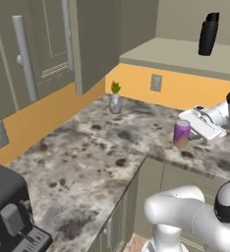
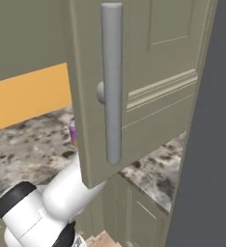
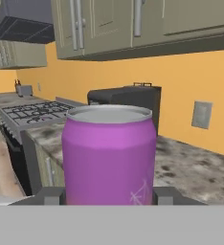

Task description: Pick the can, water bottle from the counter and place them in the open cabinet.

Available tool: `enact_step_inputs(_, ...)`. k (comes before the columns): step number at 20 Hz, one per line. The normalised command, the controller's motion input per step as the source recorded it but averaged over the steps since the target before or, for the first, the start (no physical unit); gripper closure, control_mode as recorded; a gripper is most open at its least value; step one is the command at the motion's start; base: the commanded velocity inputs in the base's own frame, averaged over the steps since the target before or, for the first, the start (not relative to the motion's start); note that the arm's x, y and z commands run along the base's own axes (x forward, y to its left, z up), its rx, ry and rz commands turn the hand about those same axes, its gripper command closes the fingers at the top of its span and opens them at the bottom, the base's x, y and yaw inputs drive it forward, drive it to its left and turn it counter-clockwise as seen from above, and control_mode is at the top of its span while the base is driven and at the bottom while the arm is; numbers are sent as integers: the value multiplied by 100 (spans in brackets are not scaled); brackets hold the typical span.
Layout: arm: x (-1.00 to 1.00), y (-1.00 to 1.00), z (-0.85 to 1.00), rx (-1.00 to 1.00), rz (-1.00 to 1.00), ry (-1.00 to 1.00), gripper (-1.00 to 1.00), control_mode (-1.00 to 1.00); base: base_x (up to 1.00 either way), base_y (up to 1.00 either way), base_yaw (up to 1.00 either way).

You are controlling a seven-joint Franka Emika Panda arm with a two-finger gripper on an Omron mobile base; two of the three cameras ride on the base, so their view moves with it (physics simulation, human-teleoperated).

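One purple can (image 1: 181, 133) stands upright on the speckled tabletop (image 1: 92, 162), near its front edge, with the tool (image 1: 189, 132) closed around it from the right side. In the hand view the can (image 3: 109, 155) sits squarely between the two dark fingertips (image 3: 50, 195), which press against its sides. The black water bottle (image 1: 208, 34) stands upright on the beige shelf of the open cabinet (image 1: 186, 51), well above and behind the can.

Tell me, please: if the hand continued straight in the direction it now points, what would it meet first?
The can. It already stands between the fingers of the hand, which is shut on it, so nothing lies before it. Beyond it, probably the black appliance, though depth is unclear.
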Motion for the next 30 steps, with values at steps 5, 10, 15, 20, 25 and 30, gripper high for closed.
enact_step_inputs(5, 0, 0, 0, 0, 0, 0, 100, 100, -24, 36, -16)
enact_step_inputs(10, 0, 0, 0, 0, 0, 0, 100, 100, 0, 88, -17)
enact_step_inputs(15, 0, 0, 0, 0, 0, 0, 100, 100, 32, 59, -27)
enact_step_inputs(20, 0, 0, 0, 0, 0, 0, 100, 100, 35, 77, -29)
enact_step_inputs(25, 0, 0, 0, 0, 0, 0, 100, 100, 61, 79, -25)
enact_step_inputs(30, 0, 0, 0, 0, 0, 0, 100, 100, 22, 28, -6)
